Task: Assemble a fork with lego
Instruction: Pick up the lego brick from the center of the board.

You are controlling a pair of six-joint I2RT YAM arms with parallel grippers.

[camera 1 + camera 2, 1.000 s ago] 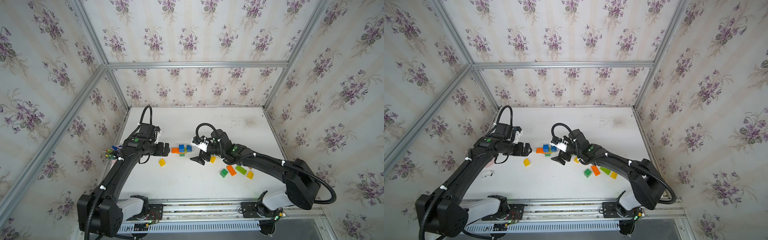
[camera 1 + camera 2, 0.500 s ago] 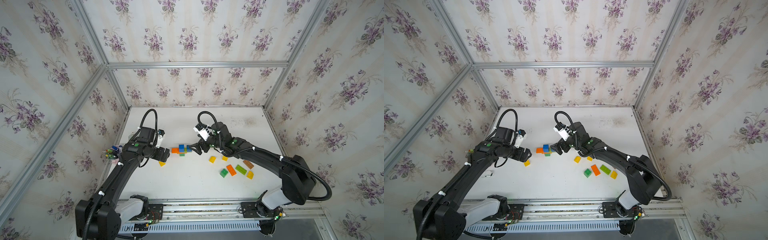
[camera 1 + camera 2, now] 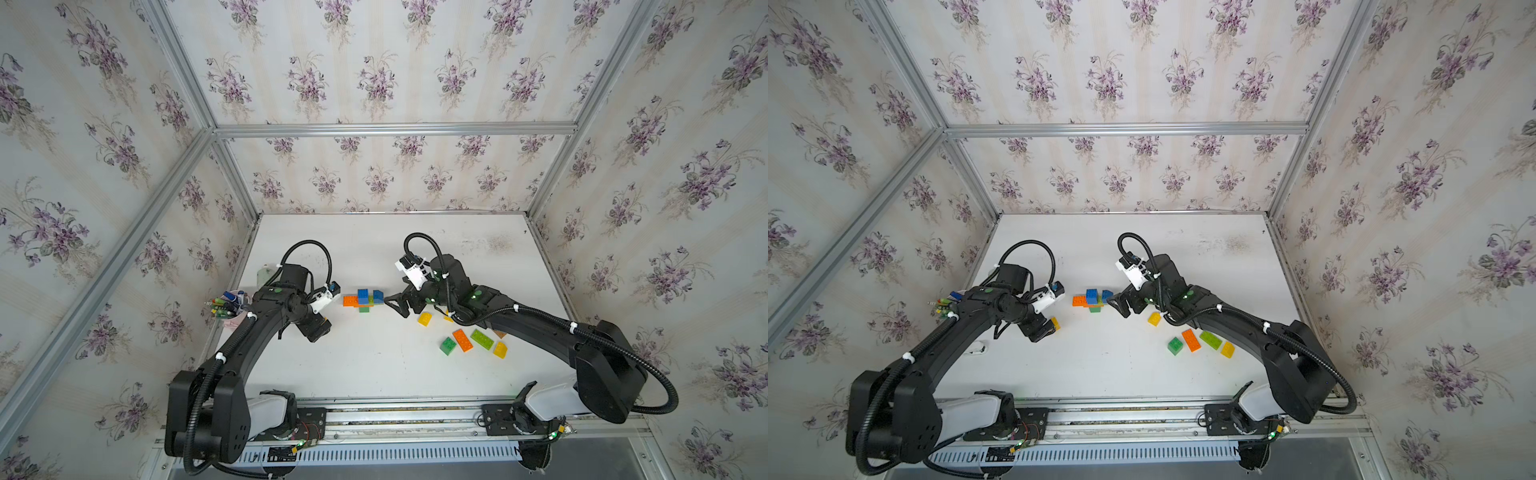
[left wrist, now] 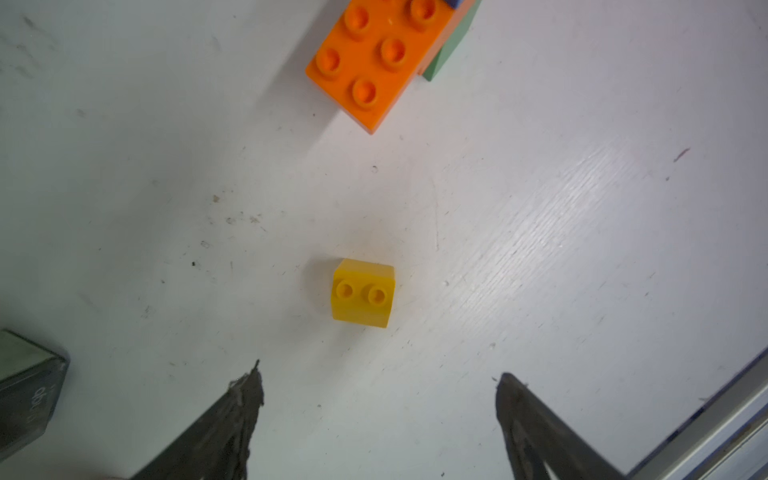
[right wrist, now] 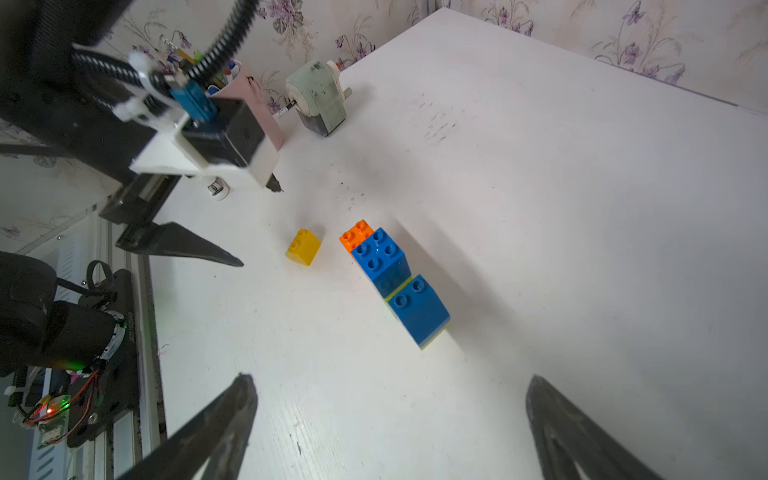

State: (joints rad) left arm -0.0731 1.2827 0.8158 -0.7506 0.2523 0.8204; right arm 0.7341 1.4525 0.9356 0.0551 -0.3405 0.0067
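The left tool [image 4: 376, 376] hangs with its jaws apart above one small yellow brick [image 4: 362, 293] lying loose on the white bench [image 4: 582, 249]. The right tool [image 5: 388, 388] is spread wide too, empty, facing the joined cluster [image 3: 363, 298]: two blue bricks, one orange, green beneath. Seven loose bricks [image 3: 462, 340] lie near the right arm. A pen cup [image 3: 227, 307] stands at the bench's left edge.

- Small yellow brick [image 4: 362, 293] sits on the white counter [image 4: 561, 249], ahead of the left tool [image 4: 378, 399], whose fingers stand spread.
- Orange brick [image 4: 376, 58] lies farther off.
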